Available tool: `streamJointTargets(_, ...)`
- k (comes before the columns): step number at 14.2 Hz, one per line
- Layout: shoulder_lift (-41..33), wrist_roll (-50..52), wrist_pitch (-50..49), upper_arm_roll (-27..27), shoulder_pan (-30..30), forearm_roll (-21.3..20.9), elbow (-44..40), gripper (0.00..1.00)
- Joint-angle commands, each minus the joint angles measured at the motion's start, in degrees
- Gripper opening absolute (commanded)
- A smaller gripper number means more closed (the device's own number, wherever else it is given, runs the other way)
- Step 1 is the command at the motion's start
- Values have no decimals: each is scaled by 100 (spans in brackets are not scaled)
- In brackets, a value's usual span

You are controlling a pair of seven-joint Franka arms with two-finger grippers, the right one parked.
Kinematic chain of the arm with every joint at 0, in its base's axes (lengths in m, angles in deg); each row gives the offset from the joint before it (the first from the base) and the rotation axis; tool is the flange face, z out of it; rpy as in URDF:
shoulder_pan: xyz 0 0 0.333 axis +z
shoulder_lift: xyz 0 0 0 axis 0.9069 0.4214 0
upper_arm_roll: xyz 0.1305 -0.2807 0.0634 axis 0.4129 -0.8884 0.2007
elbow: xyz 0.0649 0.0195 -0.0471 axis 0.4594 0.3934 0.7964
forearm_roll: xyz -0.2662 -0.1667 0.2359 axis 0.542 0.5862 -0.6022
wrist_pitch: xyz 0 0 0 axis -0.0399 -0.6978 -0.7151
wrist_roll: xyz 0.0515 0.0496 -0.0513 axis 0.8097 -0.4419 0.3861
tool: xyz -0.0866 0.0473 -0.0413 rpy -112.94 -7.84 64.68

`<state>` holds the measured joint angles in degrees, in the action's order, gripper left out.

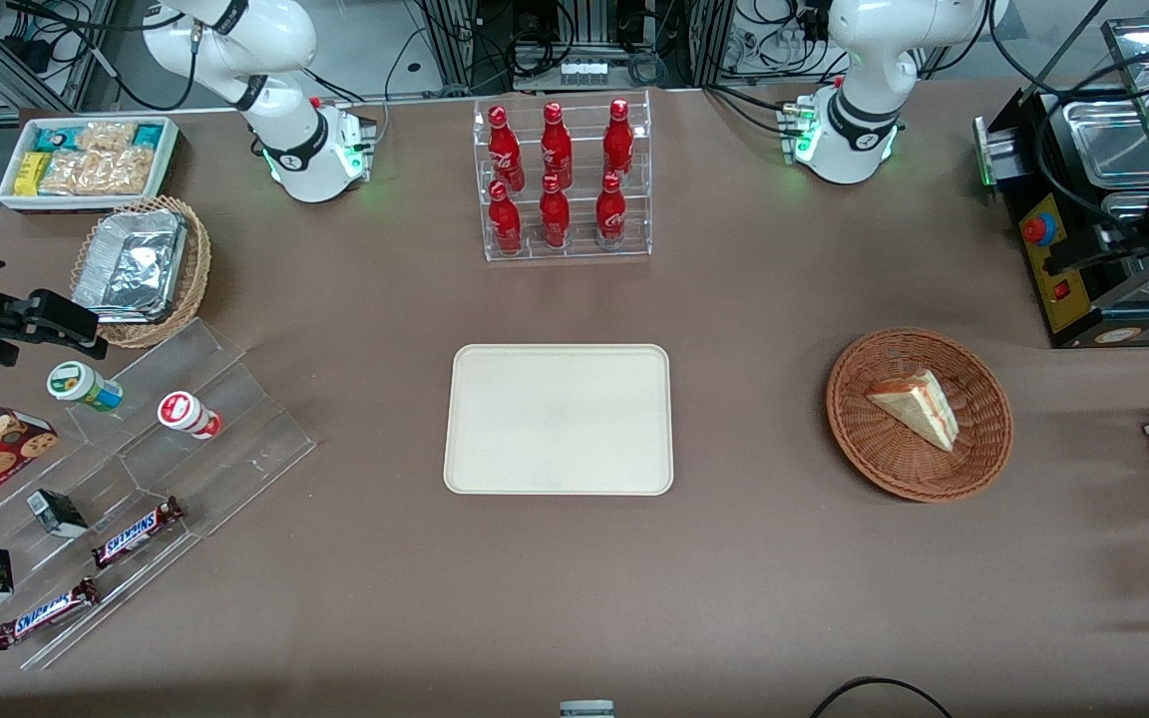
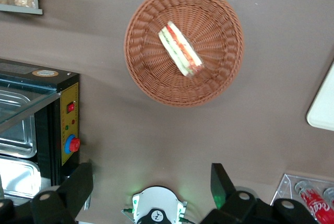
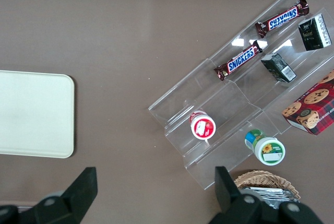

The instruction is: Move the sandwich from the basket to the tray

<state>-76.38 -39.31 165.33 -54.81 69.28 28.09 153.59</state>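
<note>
1. Sandwich (image 1: pixel 917 406) lies on its side in the basket (image 1: pixel 983 459), pale bread up in the front view, its red, orange and green layers showing along one edge in the left wrist view (image 2: pixel 180 49); nothing touches it.
2. Basket sits on the brown table (image 1: pixel 754 578) toward the working arm's end, beside the tray (image 1: pixel 475 469) and well apart from it; a black machine with a red knob (image 1: pixel 1037 230) stands near it, farther from the front camera.
3. Tray lies flat at mid-table, bare; a clear rack of red bottles (image 1: pixel 560 179) stands farther from the front camera than the tray.
4. Gripper (image 2: pixel 151 185) hangs high above the table, clear of the basket, looking straight down; its two dark fingers (image 2: pixel 222 182) are spread wide with nothing between them; the basket (image 2: pixel 151 85) and sandwich show whole between the fingers and the frame's edge.
5. Toward the parked arm's end: a tan basket of foil containers (image 1: pixel 141 269), a white bin of snacks (image 1: pixel 86 160), and clear steps holding candy bars (image 1: pixel 136 532) and small cups (image 1: pixel 190 415).
</note>
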Motion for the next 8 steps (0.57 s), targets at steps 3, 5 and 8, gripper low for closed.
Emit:
streamJointTargets(3,173,1121,663,192,54,21,337,100)
streamJointTargets(5,173,1648,1040,315,45,74,670,100)
streamJointTargets(8,173,2282,1795,342,45,267,1268,100)
